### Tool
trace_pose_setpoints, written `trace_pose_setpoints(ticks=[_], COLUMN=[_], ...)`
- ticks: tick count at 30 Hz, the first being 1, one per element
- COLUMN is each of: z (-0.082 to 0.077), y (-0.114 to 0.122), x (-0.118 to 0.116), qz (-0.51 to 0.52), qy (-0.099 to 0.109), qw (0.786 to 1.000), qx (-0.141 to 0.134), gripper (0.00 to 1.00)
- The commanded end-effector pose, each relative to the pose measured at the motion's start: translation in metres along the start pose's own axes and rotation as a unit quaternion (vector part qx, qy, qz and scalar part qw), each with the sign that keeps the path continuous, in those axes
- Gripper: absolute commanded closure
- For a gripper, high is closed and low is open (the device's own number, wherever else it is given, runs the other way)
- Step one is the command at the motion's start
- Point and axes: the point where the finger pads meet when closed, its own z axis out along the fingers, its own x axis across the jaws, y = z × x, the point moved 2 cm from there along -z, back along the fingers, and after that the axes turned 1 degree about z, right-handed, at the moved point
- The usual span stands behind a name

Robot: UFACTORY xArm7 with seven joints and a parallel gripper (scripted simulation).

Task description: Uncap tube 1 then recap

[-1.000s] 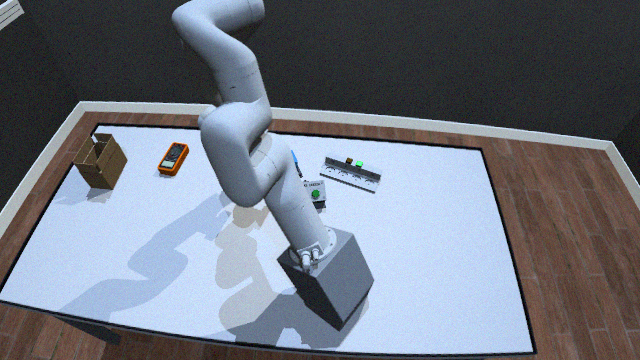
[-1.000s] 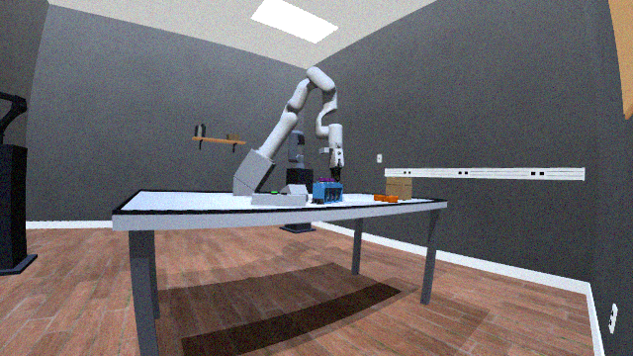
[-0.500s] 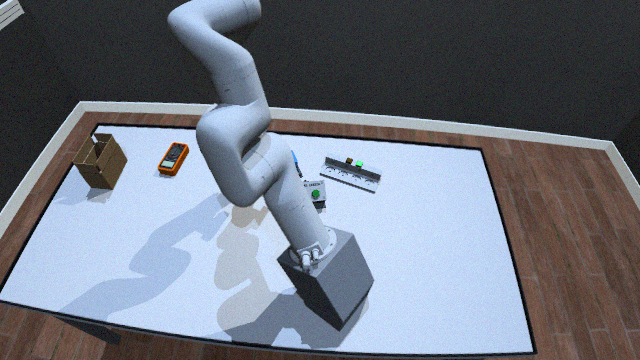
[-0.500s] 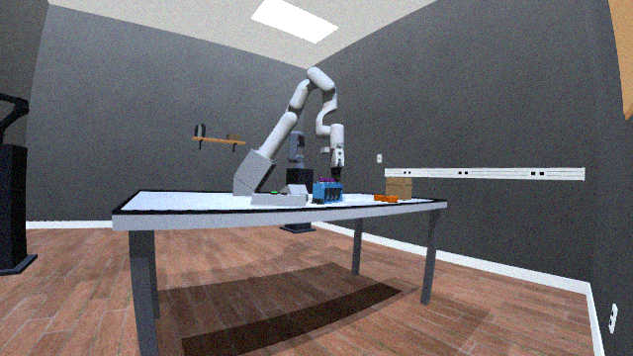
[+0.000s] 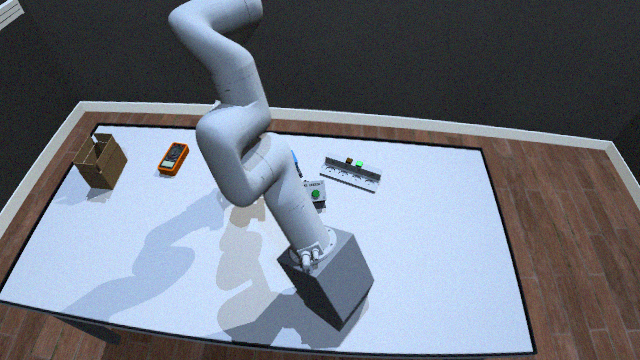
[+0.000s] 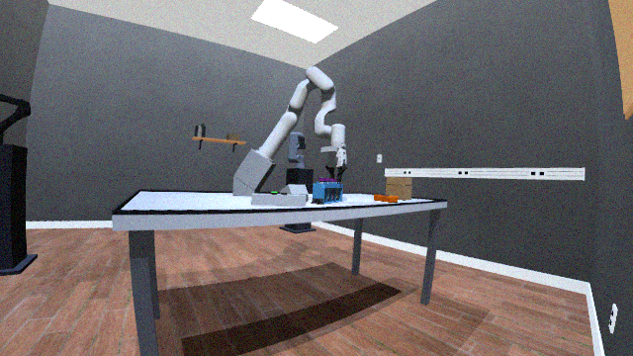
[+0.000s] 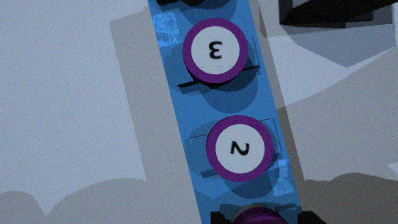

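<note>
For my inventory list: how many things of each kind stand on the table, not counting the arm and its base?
cardboard box: 1
orange multimeter: 1
cap tray: 1
key housing: 1
blue decapping station: 1
Total: 5
</note>
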Motion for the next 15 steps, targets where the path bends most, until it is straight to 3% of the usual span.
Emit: trace_pose_setpoints(ticks=[1, 7, 15], z=[-0.0006, -0.0006, -0.0006], y=[-0.0003, -0.0003, -0.0003], x=[-0.0014, -0.0013, -0.0013], qz=[-0.138, -0.282, -0.289], qy=[-0.003, -0.005, -0.005], qw=[0.990, 0.959, 0.957], qx=[-0.012, -0.012, -0.012], gripper=[0.54, 0.54, 0.54])
